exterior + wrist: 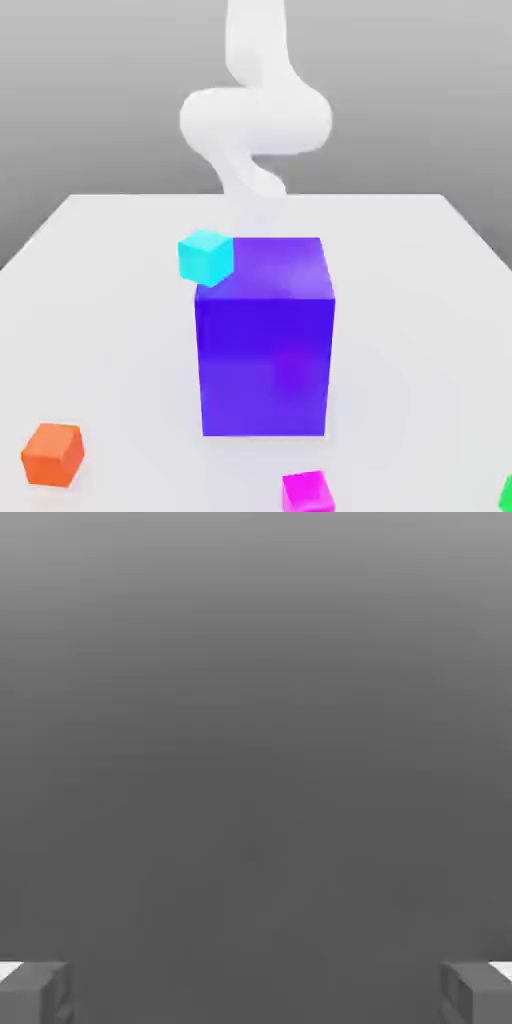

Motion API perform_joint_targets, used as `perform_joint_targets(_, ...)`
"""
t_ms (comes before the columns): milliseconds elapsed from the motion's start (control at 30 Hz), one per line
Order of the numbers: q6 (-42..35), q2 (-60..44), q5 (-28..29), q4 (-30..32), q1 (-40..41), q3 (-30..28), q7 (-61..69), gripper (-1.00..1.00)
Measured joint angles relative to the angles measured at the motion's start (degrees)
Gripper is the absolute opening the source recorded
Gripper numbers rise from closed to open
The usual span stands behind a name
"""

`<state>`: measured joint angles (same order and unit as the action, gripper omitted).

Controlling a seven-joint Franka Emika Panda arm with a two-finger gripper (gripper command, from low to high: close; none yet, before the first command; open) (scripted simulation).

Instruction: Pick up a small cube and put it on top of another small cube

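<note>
On my exterior view, left to right: orange cube (52, 454) near the desk's (110, 300) front edge, cyan cube (206, 256) touching the blue block's (265, 340) upper corner, pink cube (307, 491) just in front. My claw (256, 992) is spread wide, holding nothing.

The exterior view looks from slightly above, across the white tabletop (100, 260) toward the arm (255, 120) at the upper middle of the frame, with the big blue-violet block (265, 340) near at centre. The hand view looks out past two wide-apart fingertips (35, 992) in its lower corners onto plain grey. The two views share no recognisable part of the scene.
</note>
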<state>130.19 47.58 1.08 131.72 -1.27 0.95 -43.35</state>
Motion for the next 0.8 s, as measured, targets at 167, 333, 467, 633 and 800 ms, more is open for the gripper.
perform_joint_targets(167, -2.7, 2.5, 2.3, 0.0, -2.8, 2.6, 4.9, 0.0)
perform_joint_targets(333, -4.3, 2.9, 4.7, 0.3, -5.3, 5.8, 9.5, 0.0)
perform_joint_targets(467, -5.0, 1.6, 6.6, 0.6, -7.3, 8.4, 13.1, 0.0)
perform_joint_targets(633, -4.8, -2.0, 9.2, 1.1, -9.5, 11.3, 17.8, 0.0)
perform_joint_targets(800, -3.7, -7.6, 11.7, 1.8, -11.1, 13.4, 22.9, 0.0)
